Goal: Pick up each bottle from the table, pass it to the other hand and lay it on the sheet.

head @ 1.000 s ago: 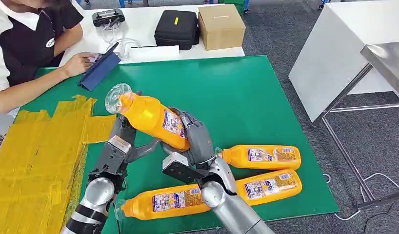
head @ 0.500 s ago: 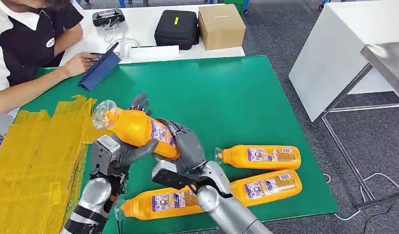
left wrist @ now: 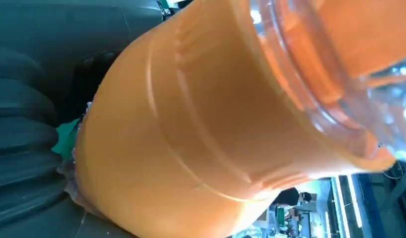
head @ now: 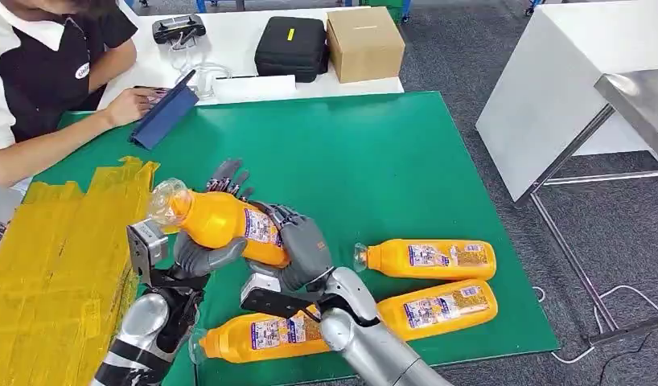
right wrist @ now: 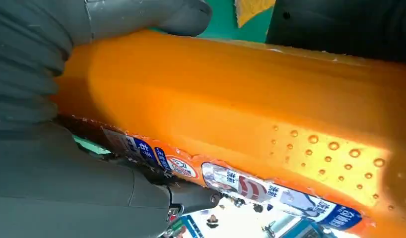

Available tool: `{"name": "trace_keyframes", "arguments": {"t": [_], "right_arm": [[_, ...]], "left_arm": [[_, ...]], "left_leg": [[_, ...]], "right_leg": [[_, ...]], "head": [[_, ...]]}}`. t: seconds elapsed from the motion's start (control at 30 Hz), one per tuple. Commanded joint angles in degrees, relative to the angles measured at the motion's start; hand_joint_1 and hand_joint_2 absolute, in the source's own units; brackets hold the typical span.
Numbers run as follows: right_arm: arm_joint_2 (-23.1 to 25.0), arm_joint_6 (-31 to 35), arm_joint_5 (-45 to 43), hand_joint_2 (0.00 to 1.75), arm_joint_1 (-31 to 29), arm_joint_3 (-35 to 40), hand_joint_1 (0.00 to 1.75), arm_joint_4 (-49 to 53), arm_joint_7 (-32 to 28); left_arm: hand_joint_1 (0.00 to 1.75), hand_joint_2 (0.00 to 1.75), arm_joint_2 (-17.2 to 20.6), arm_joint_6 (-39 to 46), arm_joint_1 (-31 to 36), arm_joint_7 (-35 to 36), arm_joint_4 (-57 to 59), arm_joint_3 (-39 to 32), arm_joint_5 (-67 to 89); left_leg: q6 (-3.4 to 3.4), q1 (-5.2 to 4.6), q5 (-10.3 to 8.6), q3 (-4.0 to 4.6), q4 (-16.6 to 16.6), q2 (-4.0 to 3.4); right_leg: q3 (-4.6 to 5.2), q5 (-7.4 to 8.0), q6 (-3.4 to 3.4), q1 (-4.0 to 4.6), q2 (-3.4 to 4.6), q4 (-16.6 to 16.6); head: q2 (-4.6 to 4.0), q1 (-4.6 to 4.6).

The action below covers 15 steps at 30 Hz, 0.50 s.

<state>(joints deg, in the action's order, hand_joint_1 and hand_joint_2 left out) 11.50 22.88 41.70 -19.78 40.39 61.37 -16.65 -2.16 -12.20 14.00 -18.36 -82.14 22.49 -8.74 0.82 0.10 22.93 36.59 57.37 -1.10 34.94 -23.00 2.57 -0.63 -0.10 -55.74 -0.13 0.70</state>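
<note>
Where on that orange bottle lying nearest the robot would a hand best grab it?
Probably around the labelled middle of the nearest bottle, coming down from above. It lies flat on the green table, cap end to the robot's left, so its long straight body is exposed; the neck tapers and looks harder to hold.

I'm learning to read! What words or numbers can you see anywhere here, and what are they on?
No text here is clear enough to read.
Held bottle's label: printing blurred.
Labels on the bottles lying on the table: too small.
Person's shirt badge: too small.
Black case's yellow sticker: too small.
</note>
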Motion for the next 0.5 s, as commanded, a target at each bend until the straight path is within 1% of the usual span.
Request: {"name": "trace_keyframes", "arguments": {"t": [0.03,0.1,0.13,0.17,0.2,0.23,0.27,0.3,0.33,0.37,0.4,0.43,0.47,0.5], "right_arm": [[-0.08,-0.16,0.69,1.75,-2.14,4.73,1.75,-5.42,-0.10],[-0.08,-0.16,0.69,1.75,-2.14,4.73,1.75,-5.42,-0.10],[-0.14,-0.19,0.70,1.75,-2.18,4.77,1.75,-5.48,-0.10],[-0.13,-0.12,0.68,1.75,-2.16,4.80,1.75,-5.51,-0.07],[-0.13,-0.12,0.68,1.75,-2.16,4.80,1.75,-5.51,-0.07],[-0.10,-0.03,0.66,1.75,-2.11,4.84,1.75,-5.58,-0.06],[-0.12,0.06,0.61,1.75,-2.12,4.87,1.75,-5.63,-0.04],[-0.12,0.06,0.61,1.75,-2.12,4.87,1.75,-5.63,-0.04],[-0.12,0.24,0.49,1.75,-2.10,4.83,1.75,-5.66,0.01],[-0.10,0.38,0.39,1.75,-2.09,4.78,1.75,-5.63,0.01],[-0.11,0.51,0.30,1.75,-2.08,4.80,1.75,-5.60,-0.04],[-0.12,0.64,0.23,1.75,-2.09,4.83,1.75,-5.52,-0.03],[-0.14,0.71,0.18,1.75,-2.09,4.83,1.75,-5.44,-0.02],[-0.15,0.78,0.15,1.75,-2.06,4.80,1.75,-5.37,-0.02]], "left_arm": [[0.00,1.75,0.20,-0.75,2.60,0.23,3.30,2.31,-0.28],[0.00,1.75,0.20,-0.75,2.60,0.23,3.30,2.31,-0.28],[0.00,1.75,0.11,-0.71,2.56,0.26,3.24,2.27,-0.39],[0.00,1.75,0.02,-0.63,2.51,0.31,3.27,2.15,-0.57],[0.00,1.75,0.02,-0.63,2.51,0.31,3.27,2.15,-0.57],[0.45,1.75,-0.12,-0.46,2.47,0.35,3.39,2.05,-0.67],[0.45,1.75,-0.23,-0.22,2.45,0.40,3.46,1.99,-0.70],[0.45,1.75,-0.23,-0.22,2.45,0.40,3.46,1.99,-0.70],[1.75,1.75,-0.35,0.48,2.43,0.48,3.53,2.06,-0.40],[1.75,1.75,-0.38,0.70,2.42,0.50,3.57,2.13,-0.25],[1.75,1.75,-0.41,0.97,2.40,0.51,3.64,2.18,-0.12],[1.75,1.75,-0.38,1.72,2.39,0.43,3.72,2.30,0.53],[1.75,1.75,-0.48,2.23,2.34,0.33,3.82,2.38,1.00],[1.75,1.75,-0.51,2.40,2.34,0.30,3.86,2.40,1.13]], "left_leg": [[-0.05,0.05,0.17,-0.40,0.00,0.15],[-0.04,0.03,0.05,-0.18,-0.03,0.11],[-0.07,0.06,0.16,-0.40,0.00,0.15],[-0.05,0.04,0.08,-0.24,-0.02,0.13],[-0.06,0.05,0.14,-0.36,0.01,0.17],[-0.05,0.04,0.08,-0.25,-0.02,0.14],[-0.07,0.06,0.16,-0.41,0.01,0.18],[-0.05,0.03,0.08,-0.26,-0.03,0.15],[-0.06,0.05,0.15,-0.37,0.01,0.17],[-0.05,0.04,0.12,-0.32,-0.01,0.16],[-0.07,0.06,0.18,-0.44,0.02,0.19],[-0.04,0.04,0.08,-0.25,-0.03,0.15],[-0.06,0.04,0.17,-0.41,0.01,0.20],[-0.05,0.05,0.13,-0.34,-0.01,0.18]], "right_leg": [[-0.42,-0.17,-0.09,0.03,-0.06,0.01],[-0.20,-0.06,-0.06,0.02,-0.05,0.04],[-0.42,-0.17,-0.10,0.05,-0.06,0.01],[-0.27,-0.09,-0.08,0.03,-0.07,0.04],[-0.39,-0.15,-0.10,0.04,-0.08,0.01],[-0.27,-0.09,-0.08,0.03,-0.07,0.04],[-0.43,-0.17,-0.11,0.05,-0.08,0.00],[-0.28,-0.10,-0.08,0.02,-0.08,0.03],[-0.39,-0.16,-0.10,0.04,-0.08,0.00],[-0.33,-0.13,-0.08,0.03,-0.08,0.01],[-0.46,-0.20,-0.11,0.05,-0.09,-0.01],[-0.27,-0.10,-0.07,0.03,-0.09,0.04],[-0.43,-0.19,-0.10,0.03,-0.10,0.00],[-0.36,-0.14,-0.09,0.04,-0.10,0.02]], "head": [[0.00,0.00],[0.00,-0.02],[0.00,-0.02],[0.00,-0.02],[0.00,0.00],[0.00,-0.02],[0.00,-0.02],[0.00,-0.02],[0.00,-0.02],[0.00,0.00],[0.00,-0.02],[0.00,-0.02],[0.00,-0.02],[0.00,-0.02]]}}
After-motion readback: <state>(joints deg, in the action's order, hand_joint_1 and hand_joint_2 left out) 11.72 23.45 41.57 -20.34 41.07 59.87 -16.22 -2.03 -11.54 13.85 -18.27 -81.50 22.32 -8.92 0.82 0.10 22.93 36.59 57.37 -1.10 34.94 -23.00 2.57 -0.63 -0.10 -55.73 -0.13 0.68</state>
